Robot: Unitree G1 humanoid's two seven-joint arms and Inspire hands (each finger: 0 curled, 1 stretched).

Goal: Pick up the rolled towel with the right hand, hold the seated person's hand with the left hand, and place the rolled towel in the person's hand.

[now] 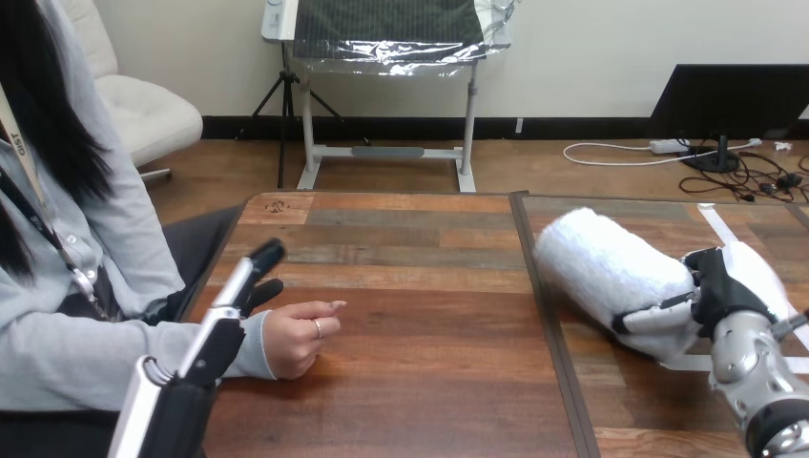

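Note:
A white rolled towel (611, 267) lies on the table at the right, tilted from upper left to lower right. My right hand (711, 286) is at its lower right end, with fingers and thumb curled round the roll. The person's hand (298, 336) rests loosely curled on the table at the left. My left hand (240, 286) is raised just left of and in front of the person's wrist, its fingers straight and pointing up and away; it stands beside the wrist, and I cannot tell whether it touches.
The wooden table (420, 382) has a dark seam (539, 315) running front to back between its two halves. White tape strips (714, 221) lie on the right half near the towel. The person sits close against the left edge.

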